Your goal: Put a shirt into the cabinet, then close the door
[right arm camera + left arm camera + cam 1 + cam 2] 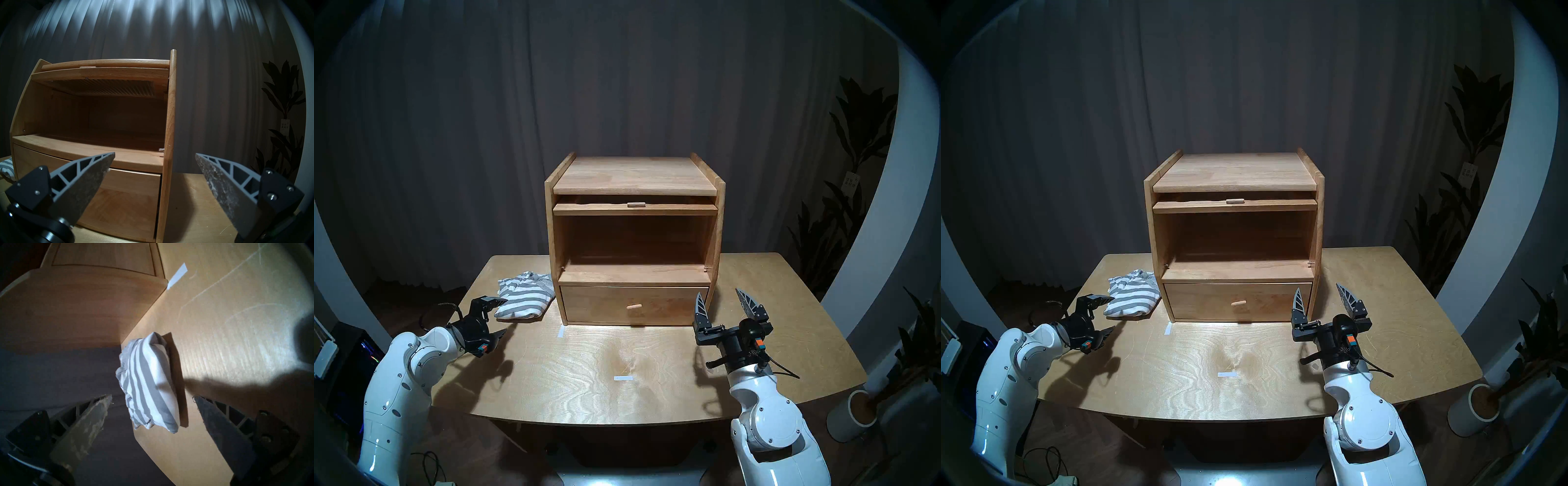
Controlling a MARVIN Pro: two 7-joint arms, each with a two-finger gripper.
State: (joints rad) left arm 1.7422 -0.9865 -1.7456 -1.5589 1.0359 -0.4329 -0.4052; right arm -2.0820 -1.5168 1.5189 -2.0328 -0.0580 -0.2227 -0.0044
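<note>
The grey-and-white striped shirt (pixel 523 300) lies folded on the table, against the cabinet's left side; it also shows in the left wrist view (pixel 149 385). The wooden cabinet (pixel 634 176) stands at the table's back, its upper compartment open and bare. The door (pixel 634 209) is lifted flat under the top, its peg handle (pixel 635 204) facing out; its ribbed window shows in the right wrist view (pixel 105 87). My left gripper (pixel 503 315) is open, just in front-left of the shirt. My right gripper (pixel 719 295) is open, by the cabinet's lower right corner.
The drawer (pixel 633 303) below is shut, with a peg handle (pixel 633 306). Two white tape marks (pixel 560 331) (pixel 623 377) lie on the table (pixel 585 383). Plants (pixel 857 190) and a white pot (pixel 853 417) stand to the right, curtains behind.
</note>
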